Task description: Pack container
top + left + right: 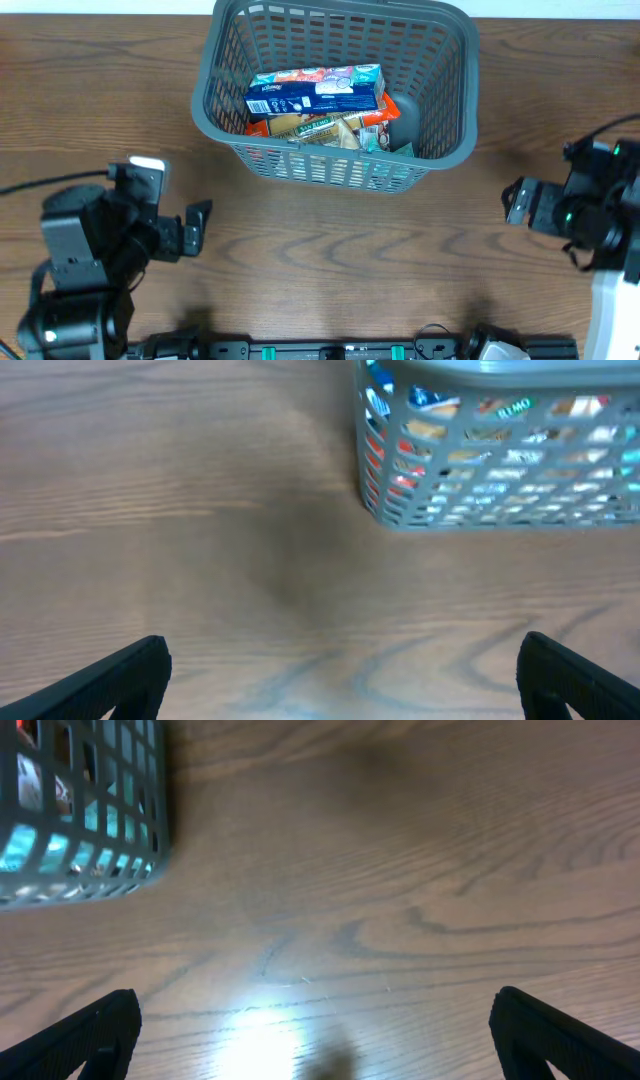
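The dark grey slatted container (pixel 455 90) stands at the back middle of the wooden table. It holds several food packets, with a blue box (pixel 315 92) on top. Its corner shows in the left wrist view (pixel 400 510) and in the right wrist view (pixel 120 885). My left gripper (pixel 198 228) is open and empty at the front left, apart from the container; its fingers show wide apart (pixel 340 680) over bare wood. My right gripper (pixel 512 202) is open and empty at the right, apart from the container; its fingers are spread over bare wood (pixel 315 1035).
The wooden table (pixel 330 260) runs across the whole view. A black rail (pixel 330 350) lies along the front edge. A bright light glare sits on the wood in the right wrist view (pixel 260 1040).
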### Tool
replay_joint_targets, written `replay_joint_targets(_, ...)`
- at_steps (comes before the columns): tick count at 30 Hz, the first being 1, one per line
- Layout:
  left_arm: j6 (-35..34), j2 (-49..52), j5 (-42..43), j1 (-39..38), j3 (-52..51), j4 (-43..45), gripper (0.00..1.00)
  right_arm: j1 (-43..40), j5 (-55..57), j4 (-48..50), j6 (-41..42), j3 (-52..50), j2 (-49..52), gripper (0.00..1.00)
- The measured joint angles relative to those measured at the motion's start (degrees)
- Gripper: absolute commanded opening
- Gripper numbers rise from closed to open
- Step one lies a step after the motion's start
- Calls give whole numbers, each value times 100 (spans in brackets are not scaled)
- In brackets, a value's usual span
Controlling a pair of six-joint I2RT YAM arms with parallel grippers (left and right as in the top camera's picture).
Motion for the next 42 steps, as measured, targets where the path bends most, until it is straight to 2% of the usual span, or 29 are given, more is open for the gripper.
replay_joint_targets(10,-15,-765,144,0,-533,271,98,0,-162,444,-293,-866,-774,99)
replay_joint_targets(35,-15,-758,146,0,-533,269,99,0,-205,450,-319,-896,-780,99)
replay_joint_targets(42,-15,-758,146,-2,-533,269,99,11,-269,713,-378,-997,-951,99)
